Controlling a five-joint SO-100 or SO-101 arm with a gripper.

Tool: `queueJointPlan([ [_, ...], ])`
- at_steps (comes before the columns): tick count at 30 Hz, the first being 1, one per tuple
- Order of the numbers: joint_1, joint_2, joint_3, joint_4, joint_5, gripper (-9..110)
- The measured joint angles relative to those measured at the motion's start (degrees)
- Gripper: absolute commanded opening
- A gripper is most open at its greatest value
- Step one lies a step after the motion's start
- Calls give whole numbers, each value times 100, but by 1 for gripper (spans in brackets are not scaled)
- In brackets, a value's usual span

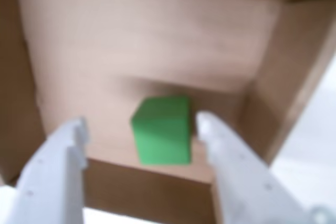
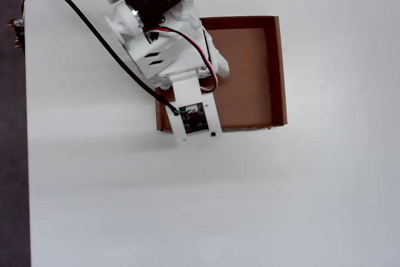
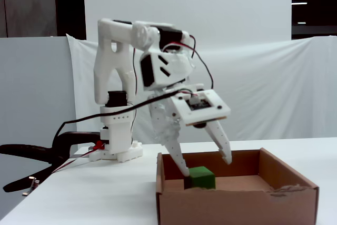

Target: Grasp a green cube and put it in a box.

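Observation:
The green cube point(image 1: 161, 129) rests on the floor of the brown cardboard box point(image 1: 157, 45), close to the near wall in the wrist view. My gripper point(image 1: 143, 124) is open and straddles the cube. One white finger point(image 1: 218, 140) sits close beside the cube's right face, and the other finger point(image 1: 68, 150) stands well away on the left. From the side in the fixed view, the gripper point(image 3: 206, 167) hangs with its tips just inside the box point(image 3: 237, 206), over the cube point(image 3: 200, 177). From overhead the arm covers the cube; only the box point(image 2: 278, 67) shows.
The box stands on a white table point(image 2: 250, 192) with open surface all around it. The arm's base point(image 3: 116, 140) stands behind the box in the fixed view, with a black clamp point(image 3: 31, 154) and loose wires at the table's left edge.

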Motion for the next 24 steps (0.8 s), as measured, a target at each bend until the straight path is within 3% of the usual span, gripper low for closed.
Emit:
queueJointPlan([
  [10, 853, 686, -721, 1371, -167, 20],
  [24, 2329, 1758, -176, 2259, -1266, 13],
])
